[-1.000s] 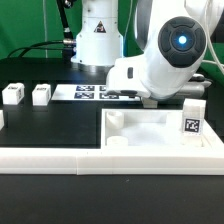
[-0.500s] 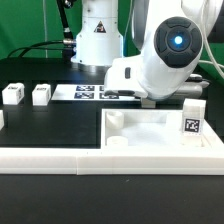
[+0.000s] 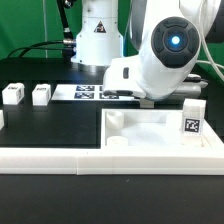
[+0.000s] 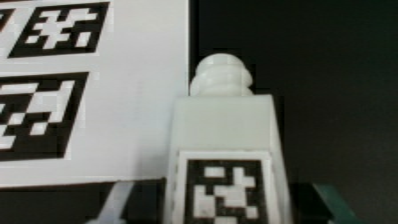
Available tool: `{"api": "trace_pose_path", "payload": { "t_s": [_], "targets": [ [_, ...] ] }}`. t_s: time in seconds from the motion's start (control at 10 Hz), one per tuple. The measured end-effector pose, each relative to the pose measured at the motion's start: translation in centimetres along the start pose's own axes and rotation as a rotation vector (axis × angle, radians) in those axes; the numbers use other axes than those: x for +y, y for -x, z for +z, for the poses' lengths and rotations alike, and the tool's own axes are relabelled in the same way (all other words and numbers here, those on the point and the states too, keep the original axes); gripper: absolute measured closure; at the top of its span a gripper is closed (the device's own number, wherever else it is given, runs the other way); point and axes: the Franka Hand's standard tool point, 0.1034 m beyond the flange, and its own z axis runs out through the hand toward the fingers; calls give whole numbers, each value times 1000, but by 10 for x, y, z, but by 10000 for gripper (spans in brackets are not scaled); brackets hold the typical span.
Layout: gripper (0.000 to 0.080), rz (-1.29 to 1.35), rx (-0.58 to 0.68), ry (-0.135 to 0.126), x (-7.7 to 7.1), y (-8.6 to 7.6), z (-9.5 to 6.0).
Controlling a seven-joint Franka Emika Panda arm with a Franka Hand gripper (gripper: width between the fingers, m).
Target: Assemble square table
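Note:
The square table's white slab (image 3: pixel 150 130) lies recessed face up at the front of the exterior view, with one tagged leg (image 3: pixel 192 118) standing at its right corner. Two more white legs (image 3: pixel 12 94) (image 3: pixel 40 94) lie on the black table at the exterior view's left. In the wrist view another white leg (image 4: pixel 222 130) lies beside the marker board (image 4: pixel 98 90), its tag facing the camera and its rounded peg pointing away. My gripper (image 4: pixel 222 208) is shut on this leg, one finger on each side. In the exterior view the arm's body hides the gripper and most of the held leg.
The marker board (image 3: pixel 95 92) lies behind the slab near the arm's base (image 3: pixel 97 40). A long white border bar (image 3: pixel 60 155) runs along the front of the table. A green backdrop and cables stand at the back.
The arm's head has shifted slightly toward the exterior view's left. The slab and the other legs have not moved.

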Motion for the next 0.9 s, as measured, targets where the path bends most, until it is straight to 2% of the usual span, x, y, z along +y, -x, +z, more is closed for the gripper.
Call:
{"api": "trace_pose_path", "payload": {
  "t_s": [0.2, 0.3, 0.4, 0.5, 0.7, 0.8, 0.9],
  "targets": [
    [512, 2, 4, -5, 2, -1, -3],
    [512, -5, 8, -15, 4, 3, -19],
    [511, -45, 25, -32, 14, 15, -54],
    [511, -85, 52, -25, 31, 25, -85],
    [511, -89, 99, -7, 51, 53, -124],
    [511, -61, 85, -12, 52, 61, -116],
    [511, -58, 79, -10, 53, 57, -111]
  ]
}}
